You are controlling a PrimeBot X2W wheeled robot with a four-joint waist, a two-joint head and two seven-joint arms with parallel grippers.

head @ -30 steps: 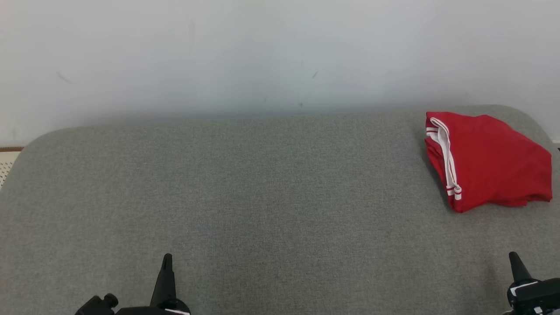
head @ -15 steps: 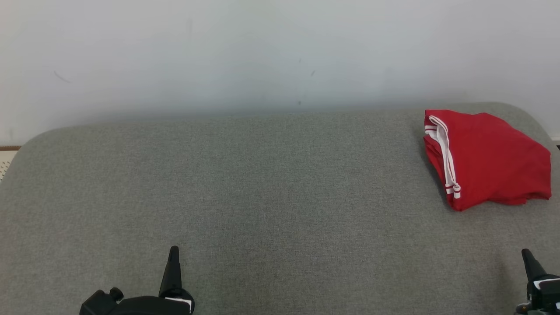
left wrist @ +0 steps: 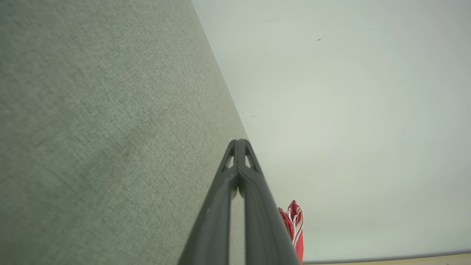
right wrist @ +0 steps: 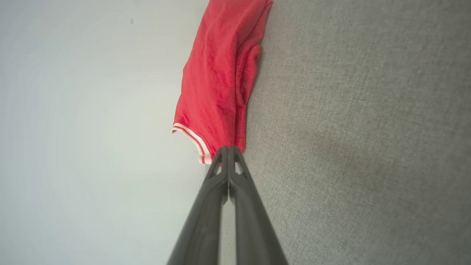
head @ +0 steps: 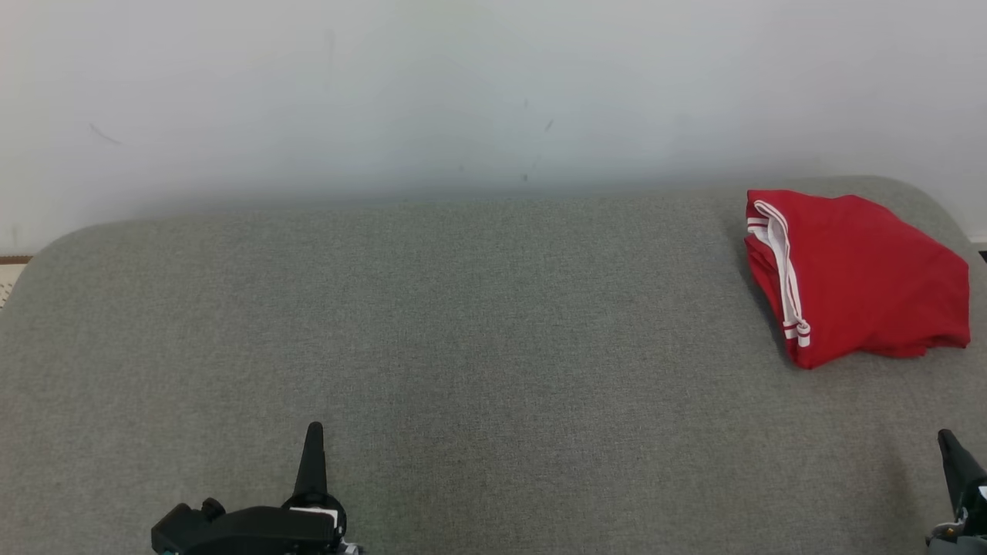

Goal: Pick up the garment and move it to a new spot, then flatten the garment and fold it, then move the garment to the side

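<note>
The garment [head: 856,274] is red with white-striped trim, folded into a compact bundle at the far right of the grey cushioned surface [head: 478,331]. The same garment shows small [left wrist: 294,224] past my left fingers and larger [right wrist: 217,81] ahead of my right ones. My left gripper [head: 313,435] sits low at the near left, shut and holding nothing, its tips [left wrist: 239,141] pressed together. My right gripper [head: 947,443] is at the near right edge, well short of the garment, also shut and holding nothing, tips [right wrist: 228,149] together.
A pale wall [head: 493,92] rises behind the surface's rounded far edge. A strip of floor [head: 11,266] shows past the left end. Bare grey fabric stretches between the grippers and the garment.
The left gripper has drifted right and slightly forward. The right gripper has slid toward the right edge of the view. The garment lies as before, apart from a small shift of the camera.
</note>
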